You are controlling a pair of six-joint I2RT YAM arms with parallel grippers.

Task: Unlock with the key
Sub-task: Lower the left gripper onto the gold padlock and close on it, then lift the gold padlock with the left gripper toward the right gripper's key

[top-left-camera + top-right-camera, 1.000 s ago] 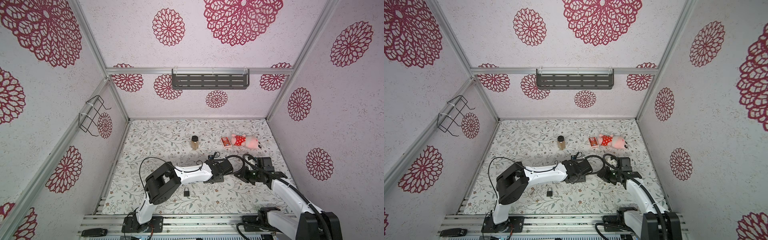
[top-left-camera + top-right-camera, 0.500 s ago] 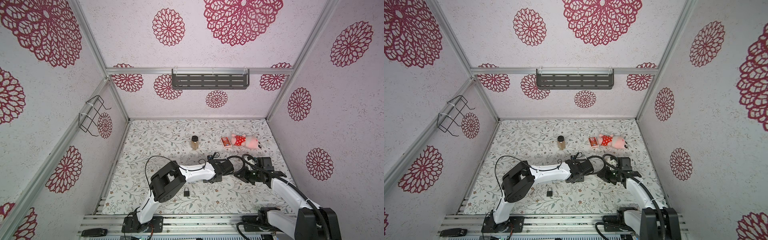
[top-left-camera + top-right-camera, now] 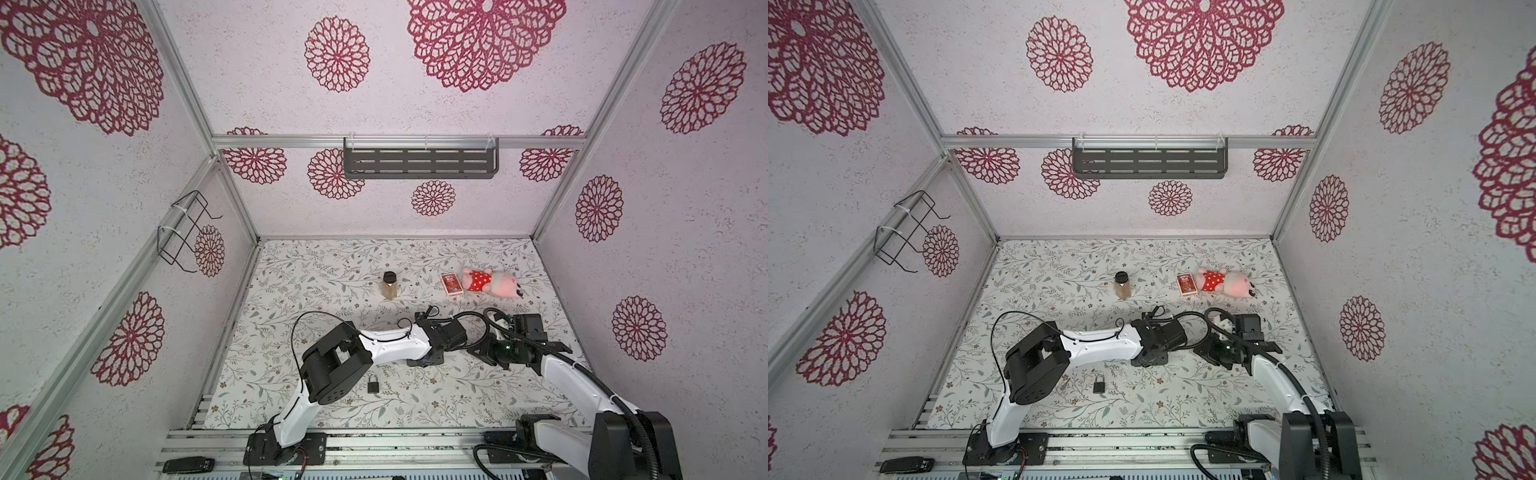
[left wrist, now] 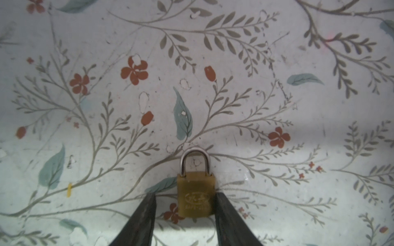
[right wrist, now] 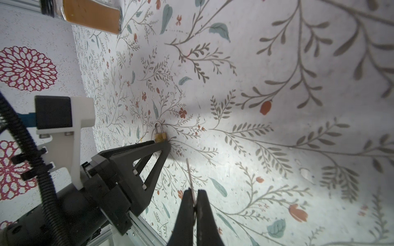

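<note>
You are at the grasping step: the lock is not yet held, and the key has not met it. The small brass padlock with a silver steel shackle (image 4: 196, 196) lies flat on the floral-printed desk (image 4: 298, 64), in its near half and about midway between the left and right edges. Your left gripper (image 4: 185, 195) stands over it, dark fingers (image 4: 140, 223) spread either side of the brass body, with the shackle pointing away from them. One finger looks to touch the body; the other shows a gap. In both top views this gripper hides the padlock. Your right gripper (image 5: 193, 192), just to the right, is pressed together on the thin metal key (image 5: 189, 172), whose blade sticks out ahead.

Next, I judge, you need to pinch the body squarely, then lift and turn it so the keyhole faces the key. The keyhole is not visible; it probably sits at the end facing into the left gripper. Line the blade up before pushing.

A dark padlock-shaped thing (image 3: 372, 385) lies closer to the near edge, apart from both grippers.
</note>
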